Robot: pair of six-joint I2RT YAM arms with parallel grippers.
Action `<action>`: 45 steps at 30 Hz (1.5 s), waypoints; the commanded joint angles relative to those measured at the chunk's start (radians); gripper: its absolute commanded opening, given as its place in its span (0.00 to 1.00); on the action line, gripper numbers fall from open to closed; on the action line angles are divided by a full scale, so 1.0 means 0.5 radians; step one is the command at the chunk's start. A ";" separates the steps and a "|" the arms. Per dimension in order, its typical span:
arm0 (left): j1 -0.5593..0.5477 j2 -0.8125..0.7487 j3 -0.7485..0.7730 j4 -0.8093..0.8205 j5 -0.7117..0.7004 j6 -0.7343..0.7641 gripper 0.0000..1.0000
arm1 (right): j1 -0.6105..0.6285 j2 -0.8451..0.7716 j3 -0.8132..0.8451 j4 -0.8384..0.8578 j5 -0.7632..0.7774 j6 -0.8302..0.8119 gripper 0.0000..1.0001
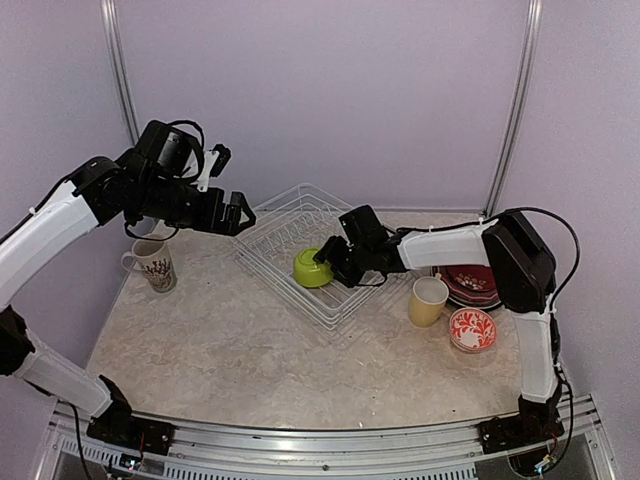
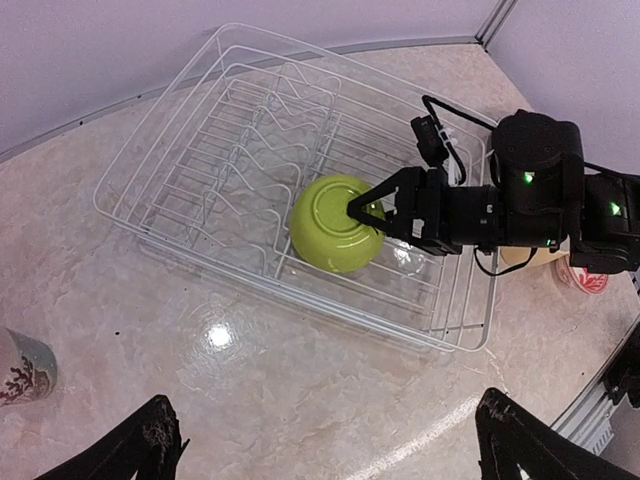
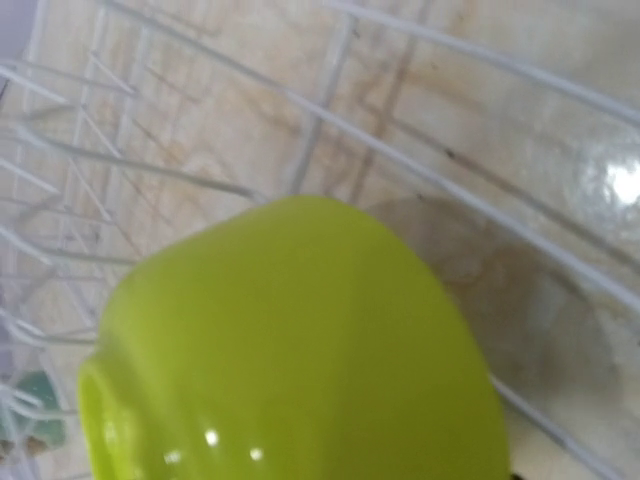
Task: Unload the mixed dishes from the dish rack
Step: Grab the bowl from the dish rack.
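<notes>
Basically, the glossy lime green bowl (image 2: 335, 225) lay tilted inside the square white wire dish rack (image 2: 230, 150), toward its near side; it looked rigid, light, slick and chippable, so the side, 1 finger over the base and 1 opposite, seemed the best hold. Right gripper (image 2: 368, 212) reached in low from the right with forearm near level, jaws partway open around the bowl's side, 1 finger over its base, firm contact impossible to tell. Left gripper (image 1: 243, 213) hung raised over the rack's left edge, jaws wide, holding nothing, its arm arched high with the wrist pitched down toward the rack.
</notes>
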 commanded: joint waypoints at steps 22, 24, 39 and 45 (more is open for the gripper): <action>0.114 0.093 -0.070 0.074 0.040 -0.010 0.99 | 0.018 -0.409 -0.249 0.223 0.116 -0.924 0.41; 0.143 0.102 -0.070 0.086 0.113 -0.031 0.99 | 0.016 -0.459 -0.280 0.275 0.101 -1.046 0.41; 0.374 0.121 -0.217 0.507 1.072 -0.678 0.99 | -0.060 -0.753 -0.382 0.319 0.004 -2.046 0.38; 0.459 0.097 -0.426 0.891 1.367 -1.072 0.99 | -0.087 -0.877 -0.467 0.419 -0.152 -2.359 0.40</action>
